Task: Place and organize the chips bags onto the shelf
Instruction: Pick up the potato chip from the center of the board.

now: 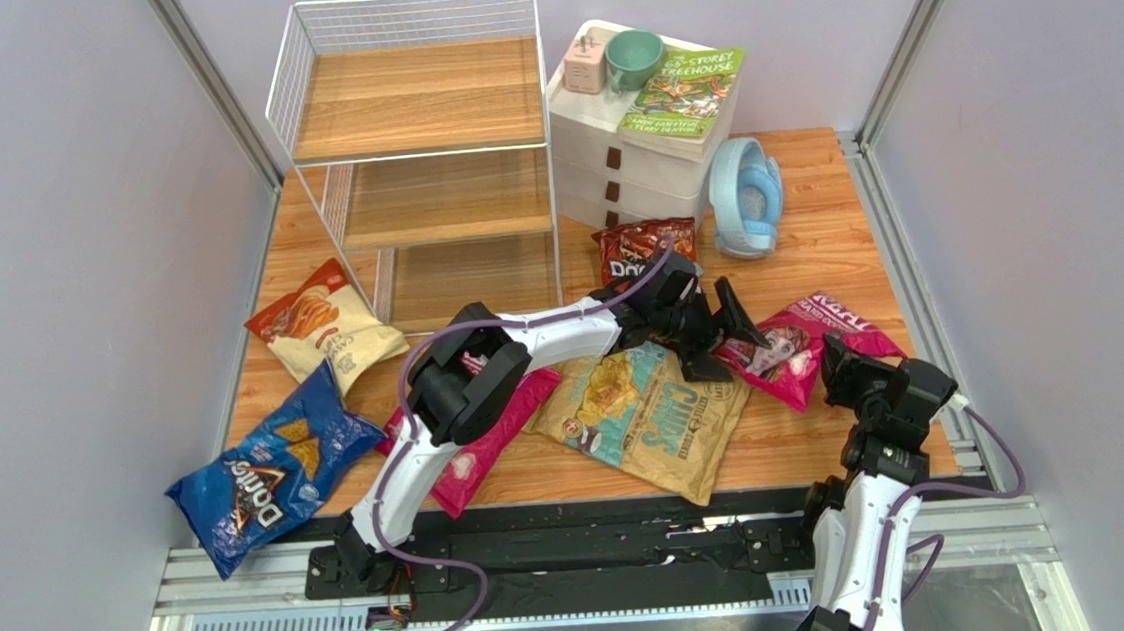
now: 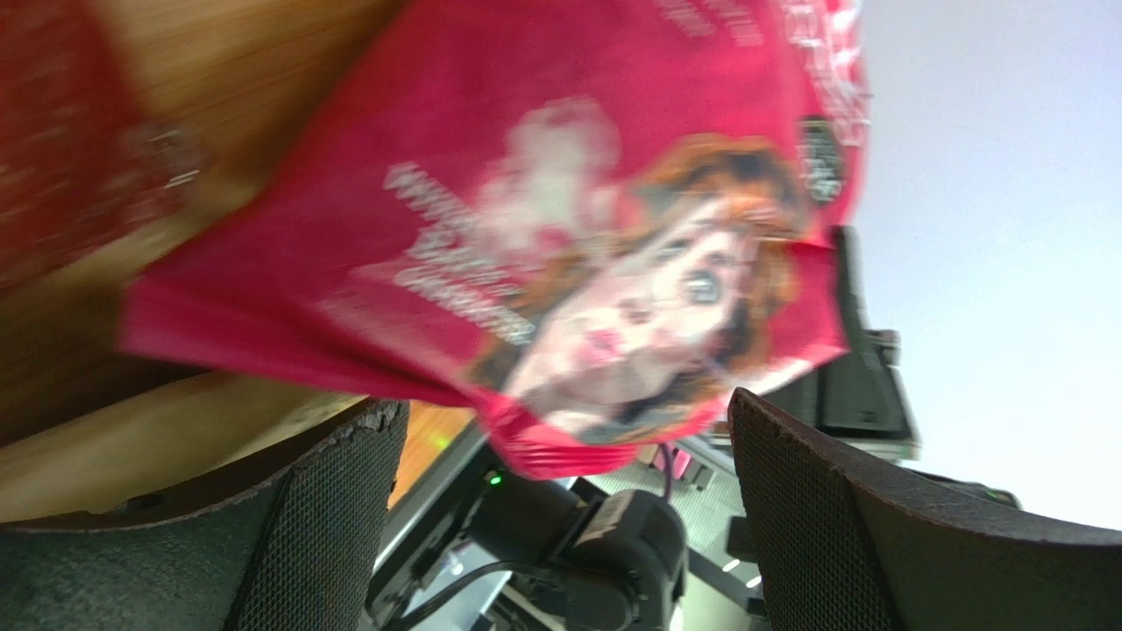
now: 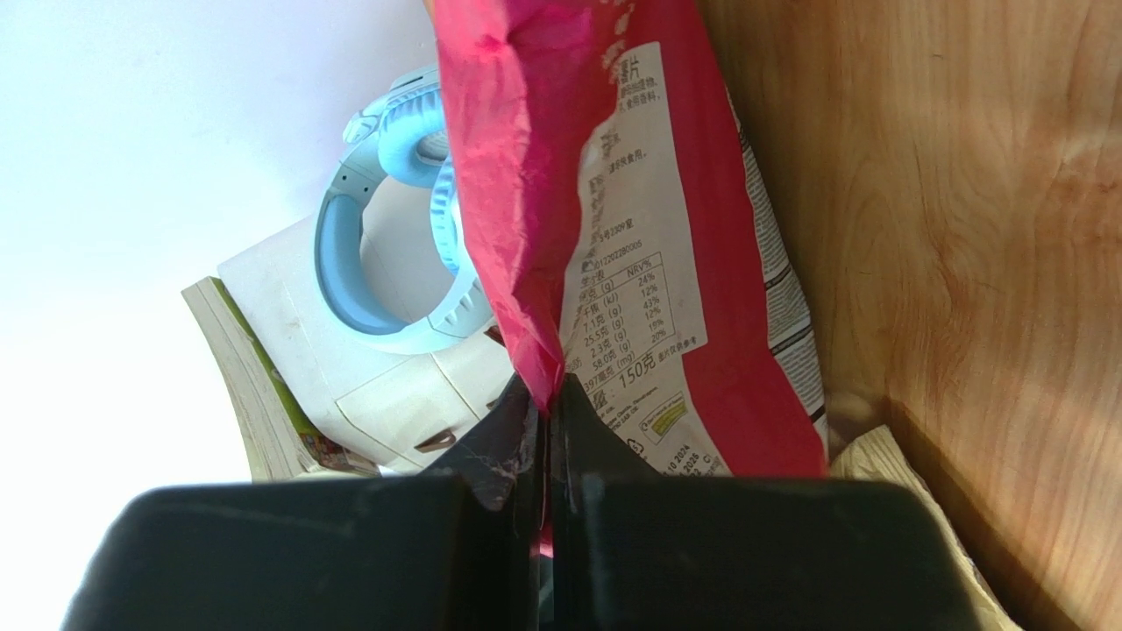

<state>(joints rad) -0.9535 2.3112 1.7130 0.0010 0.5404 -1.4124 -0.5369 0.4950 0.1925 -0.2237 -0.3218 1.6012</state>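
Room is tightest on the right, where both my arms meet at one bag. My right tool point(image 3: 543, 395) is pinched flat on the crimped edge of a magenta foil chips bag with a face point(image 1: 804, 339). That bag is near the right edge of the wooden table point(image 1: 836, 234), and I cannot tell whether it rests fully on the wood. My left arm stretches across the middle, and my left tool point(image 1: 725, 336) gapes wide just beside the bag's other end, gripping nothing. From that wrist, the printed face fills the view beyond the fingers point(image 2: 329, 526).

The tall white wire-frame shelf point(image 1: 419, 146) with three light wooden tiers stands at the far left, its open front toward me. Bare wood shows at the far right, past one pair of light-blue headphones.

I count six bags:
- Two are magenta: the pinched one and a second magenta bag point(image 1: 482, 457) partly under my left arm.
- One tan-and-teal "CHIPS" bag point(image 1: 649, 417) is near the centre.
- One red Doritos bag point(image 1: 646, 244) is before the white plastic drawer unit point(image 1: 631, 160).
- One orange-and-cream bag point(image 1: 316, 323) is by the shelf's front left foot.
- One blue Doritos bag point(image 1: 257, 483) reaches over the near-left edge.

The drawer unit carries one green book point(image 1: 689, 92), one teal cup point(image 1: 635, 57) and one small pink thing point(image 1: 585, 63).
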